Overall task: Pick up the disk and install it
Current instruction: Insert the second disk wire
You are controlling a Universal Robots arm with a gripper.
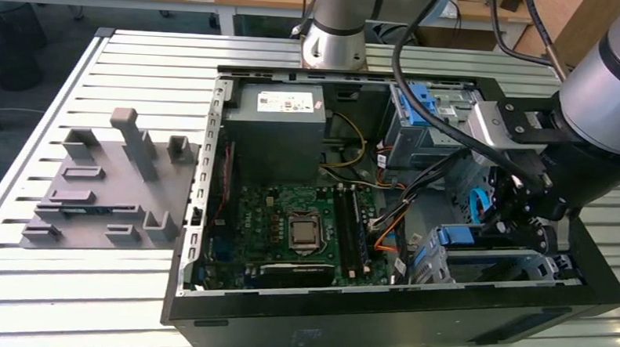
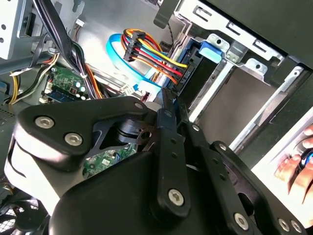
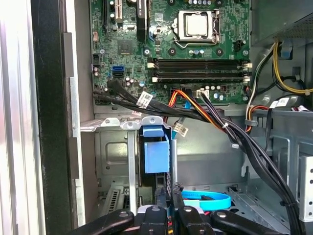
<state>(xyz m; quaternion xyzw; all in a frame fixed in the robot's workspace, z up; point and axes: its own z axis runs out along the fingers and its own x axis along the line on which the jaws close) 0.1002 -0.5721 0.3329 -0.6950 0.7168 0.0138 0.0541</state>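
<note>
The disk (image 3: 156,154) stands on edge in a slot of the metal drive cage (image 3: 115,147), its blue plastic carrier facing the camera. In the exterior view the disk (image 1: 464,237) sits low at the case's right side, in the drive cage (image 1: 536,270). My gripper (image 1: 504,229) reaches down into the case right beside it. In the first wrist view my gripper (image 3: 169,203) is shut, fingers pressed together just behind the carrier's end. In the second wrist view the gripper (image 2: 166,100) tip meets the end of the disk (image 2: 198,63), beside the plugged multicoloured cable (image 2: 156,56).
The open black case lies on a slatted table (image 1: 137,64). It holds a green motherboard (image 1: 286,227), a grey power-supply box (image 1: 275,133) and a blue latch (image 1: 423,100). A blue flat cable (image 3: 205,199) and black cable bundles (image 3: 244,142) crowd the cage. A grey moulded fixture (image 1: 100,188) lies beside the case.
</note>
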